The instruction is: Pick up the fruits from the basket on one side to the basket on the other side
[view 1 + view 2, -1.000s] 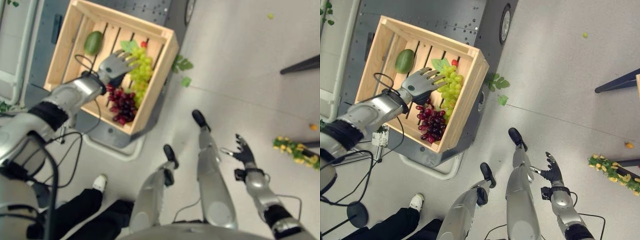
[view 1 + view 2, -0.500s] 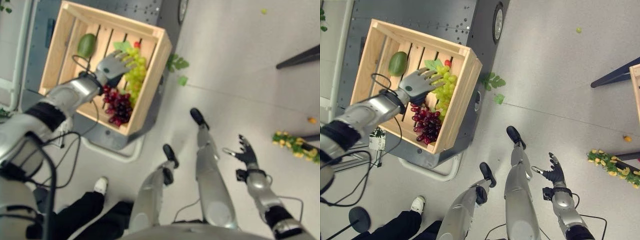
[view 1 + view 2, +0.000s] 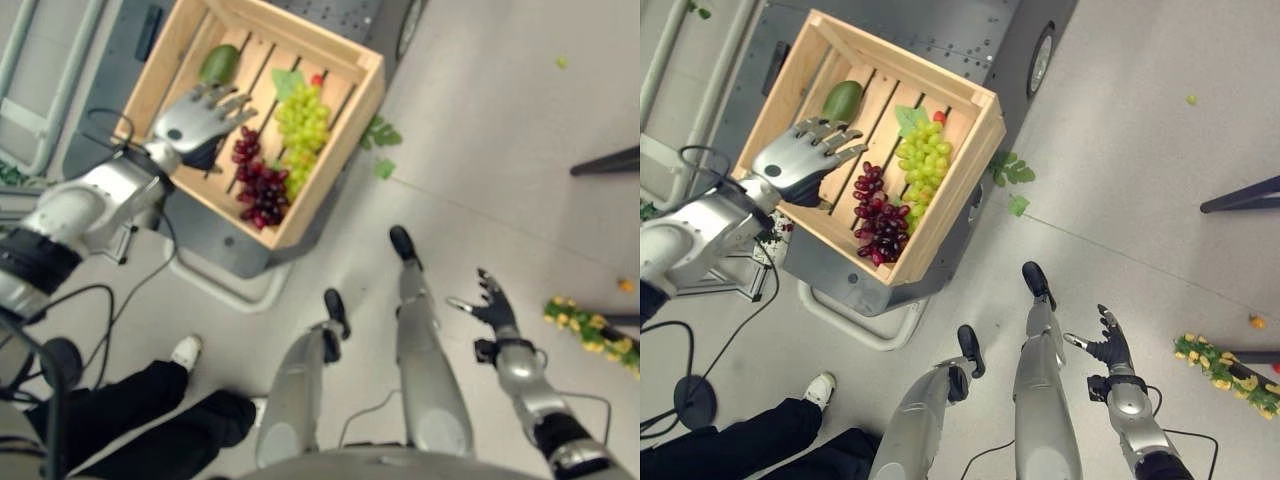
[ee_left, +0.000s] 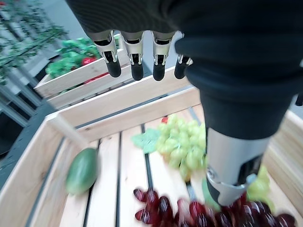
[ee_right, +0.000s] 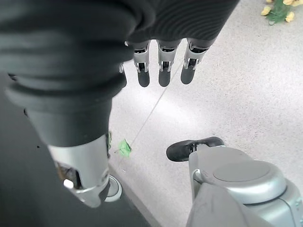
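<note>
Wooden crate (image 3: 965, 170) holds red grapes (image 3: 878, 212), green grapes (image 3: 924, 160) and a mango (image 3: 840, 100). Left hand (image 3: 800, 155), fingers spread and empty, hovers beside the red grapes, nearest; right hand (image 3: 1108, 347) hangs spread, far off.

1. The left hand (image 3: 798, 158) hangs over the near left part of the wooden crate (image 3: 958, 160) and hides the slats under it.
2. In the left wrist view the purple grapes (image 4: 199, 212) are blurred and cut off by the picture's edge, and the thumb (image 4: 232, 161) covers part of the green grapes (image 4: 182, 142).
3. The small red thing (image 3: 939, 117) behind the green grapes is too small to tell.
4. The yellow and green cluster (image 3: 1230, 372) on the floor runs off the picture's edge; what it is cannot be told.
5. A person's dark trouser leg (image 3: 730, 440) is cut off at the picture's lower edge.
6. A second crate (image 4: 71, 78) past the first one is blurred; its red and green contents cannot be made out.
</note>
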{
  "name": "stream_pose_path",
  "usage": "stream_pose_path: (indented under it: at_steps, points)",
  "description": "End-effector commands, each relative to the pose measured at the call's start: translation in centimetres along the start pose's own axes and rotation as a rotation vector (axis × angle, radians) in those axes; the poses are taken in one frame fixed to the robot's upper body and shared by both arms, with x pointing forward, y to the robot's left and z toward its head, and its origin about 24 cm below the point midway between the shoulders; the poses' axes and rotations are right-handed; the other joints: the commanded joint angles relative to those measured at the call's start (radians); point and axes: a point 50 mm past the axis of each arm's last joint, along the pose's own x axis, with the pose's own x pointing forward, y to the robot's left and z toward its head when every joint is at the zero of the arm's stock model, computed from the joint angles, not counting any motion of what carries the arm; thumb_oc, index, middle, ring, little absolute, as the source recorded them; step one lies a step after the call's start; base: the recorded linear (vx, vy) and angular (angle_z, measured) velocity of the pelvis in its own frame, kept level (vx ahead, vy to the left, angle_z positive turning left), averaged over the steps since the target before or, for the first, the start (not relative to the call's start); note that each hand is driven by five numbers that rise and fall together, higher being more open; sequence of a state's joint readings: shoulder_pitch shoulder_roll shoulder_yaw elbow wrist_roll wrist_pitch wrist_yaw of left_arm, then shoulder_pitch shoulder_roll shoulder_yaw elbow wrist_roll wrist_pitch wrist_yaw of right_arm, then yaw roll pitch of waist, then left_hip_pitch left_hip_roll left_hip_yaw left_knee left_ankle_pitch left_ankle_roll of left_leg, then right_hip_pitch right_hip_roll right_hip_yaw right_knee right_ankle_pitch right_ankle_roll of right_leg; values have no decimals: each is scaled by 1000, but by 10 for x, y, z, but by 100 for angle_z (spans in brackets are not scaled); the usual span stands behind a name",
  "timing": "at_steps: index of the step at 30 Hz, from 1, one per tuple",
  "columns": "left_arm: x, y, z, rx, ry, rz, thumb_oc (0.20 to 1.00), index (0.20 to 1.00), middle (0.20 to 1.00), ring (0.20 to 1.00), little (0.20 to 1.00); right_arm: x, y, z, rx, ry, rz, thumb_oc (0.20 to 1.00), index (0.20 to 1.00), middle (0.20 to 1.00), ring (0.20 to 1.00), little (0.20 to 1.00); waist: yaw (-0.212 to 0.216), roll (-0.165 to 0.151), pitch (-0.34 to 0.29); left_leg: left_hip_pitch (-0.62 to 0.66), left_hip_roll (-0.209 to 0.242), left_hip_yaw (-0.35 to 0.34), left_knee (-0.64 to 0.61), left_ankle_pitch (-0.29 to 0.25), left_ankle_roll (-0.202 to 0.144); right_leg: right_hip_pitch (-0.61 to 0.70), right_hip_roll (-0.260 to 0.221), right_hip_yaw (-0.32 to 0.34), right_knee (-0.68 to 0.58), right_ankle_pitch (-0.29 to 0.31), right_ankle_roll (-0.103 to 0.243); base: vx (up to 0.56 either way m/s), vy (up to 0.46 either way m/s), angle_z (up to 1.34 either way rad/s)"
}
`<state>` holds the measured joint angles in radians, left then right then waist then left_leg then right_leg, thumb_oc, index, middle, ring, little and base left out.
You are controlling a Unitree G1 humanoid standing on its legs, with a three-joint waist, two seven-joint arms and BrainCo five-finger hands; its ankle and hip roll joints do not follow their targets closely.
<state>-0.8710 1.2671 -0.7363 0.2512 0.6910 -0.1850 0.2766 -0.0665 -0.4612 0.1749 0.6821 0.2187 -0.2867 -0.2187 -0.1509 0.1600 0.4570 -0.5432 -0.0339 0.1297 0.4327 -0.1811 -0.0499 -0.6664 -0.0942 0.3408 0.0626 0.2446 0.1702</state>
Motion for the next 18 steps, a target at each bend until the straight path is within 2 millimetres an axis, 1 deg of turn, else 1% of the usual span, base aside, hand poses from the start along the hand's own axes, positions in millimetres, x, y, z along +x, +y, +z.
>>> stream_pose_path:
  at_steps: [1, 2, 3, 4, 5, 6, 7, 8, 11, 12, 13, 16, 17, 18]
  points:
    - [-15, 18, -31, 78, 84, 13, 1000, 1000, 1000, 1000, 1000, -6, -11, 2, -36, -30, 11, 1000, 1000, 1000, 1000, 1000, -14, 27, -29, -54, -3, -3, -140, 142, -14, 109, -9, -32, -14, -109, 1, -42, 15, -2]
    - [-17, 18, -32, 83, 83, 4, 1000, 1000, 1000, 1000, 1000, -7, -10, 1, -34, -27, 16, 1000, 1000, 1000, 1000, 1000, -11, 24, -30, -56, -3, -4, -137, 141, -14, 109, -8, -33, -12, -110, 1, -37, 15, 3]
    - [-18, 13, -33, 87, 93, -15, 1000, 1000, 1000, 1000, 1000, -7, -9, 0, -38, -26, 23, 1000, 1000, 1000, 1000, 1000, -10, 22, -29, -58, -2, -5, -135, 142, -14, 108, -7, -33, -10, -111, 1, -26, 31, 30]
    - [-20, 8, -33, 83, 96, -30, 1000, 1000, 1000, 1000, 1000, -7, -9, 2, -39, -31, 25, 1000, 1000, 1000, 1000, 1000, -6, 21, -27, -56, 0, -9, -126, 131, -14, 112, -3, -34, -3, -120, 1, -46, 24, 30]
    - [-20, 7, -34, 87, 98, -33, 1000, 1000, 1000, 1000, 1000, -7, -7, 3, -38, -36, 29, 1000, 1000, 1000, 1000, 1000, -8, 16, -26, -61, -2, -9, -128, 141, -14, 107, -5, -32, -2, -115, 2, -34, 36, 19]
    - [-21, 3, -33, 87, 99, -48, 1000, 1000, 1000, 1000, 1000, -7, -7, 3, -41, -39, 33, 1000, 1000, 1000, 1000, 1000, -6, 15, -24, -60, 0, -8, -118, 128, -13, 110, -2, -33, 4, -123, 2, -69, 22, -4]
    - [-21, 0, -33, 83, 102, -57, 1000, 1000, 1000, 1000, 1000, -7, -6, 5, -41, -45, 38, 1000, 1000, 1000, 1000, 1000, -7, 9, -24, -66, -2, -8, -120, 139, -14, 104, -4, -33, 6, -117, 4, -46, 43, -2]
    - [-20, -5, -32, 84, 104, -71, 1000, 1000, 1000, 1000, 1000, -7, -6, 6, -46, -51, 43, 1000, 1000, 1000, 1000, 1000, -8, 9, -21, -65, 2, -9, -111, 127, -12, 107, -1, -33, 11, -125, 3, -61, 30, 5]
    - [-16, -21, -30, 75, 126, -106, 1000, 1000, 1000, 1000, 1000, -7, -6, 8, -51, -62, 46, 1000, 1000, 1000, 1000, 1000, -17, -6, -16, -75, 1, -7, -115, 138, -13, 95, -2, -32, 12, -118, 5, -55, 30, -1]
    - [-15, -21, -29, 75, 123, -106, 1000, 1000, 1000, 1000, 1000, -7, -7, 7, -50, -60, 44, 1000, 1000, 1000, 1000, 1000, -13, -3, -15, -73, 3, -8, -108, 128, -12, 99, 1, -33, 14, -124, 5, -48, 34, -2]
    - [-8, -23, -26, 70, 128, -95, 1000, 1000, 1000, 1000, 1000, -7, -6, 9, -48, -70, 46, 1000, 1000, 1000, 1000, 1000, -23, -14, -11, -82, 2, -5, -114, 138, -13, 89, -2, -31, 11, -114, 7, -37, 28, -1]
    - [-1, -23, -24, 78, 122, -84, 1000, 1000, 1000, 1000, 1000, -7, -6, 9, -41, -71, 39, 1000, 1000, 1000, 1000, 1000, -19, -19, -7, -86, 1, -6, -111, 131, -13, 87, -2, -31, 8, -114, 8, -16, 12, 0]
    - [0, -22, -23, 79, 120, -77, 1000, 1000, 1000, 1000, 1000, -7, -5, 9, -39, -73, 37, 1000, 1000, 1000, 1000, 1000, -21, -23, -7, -91, -4, -5, -119, 142, -13, 81, -5, -29, 4, -106, 8, 0, 0, 0]
    - [2, -23, -23, 81, 122, -75, 1000, 1000, 1000, 1000, 1000, -8, -5, 8, -38, -69, 33, 1000, 1000, 1000, 1000, 1000, -19, -23, -6, -91, -3, -4, -119, 141, -13, 81, -5, -27, 1, -105, 8, 0, 0, 0]
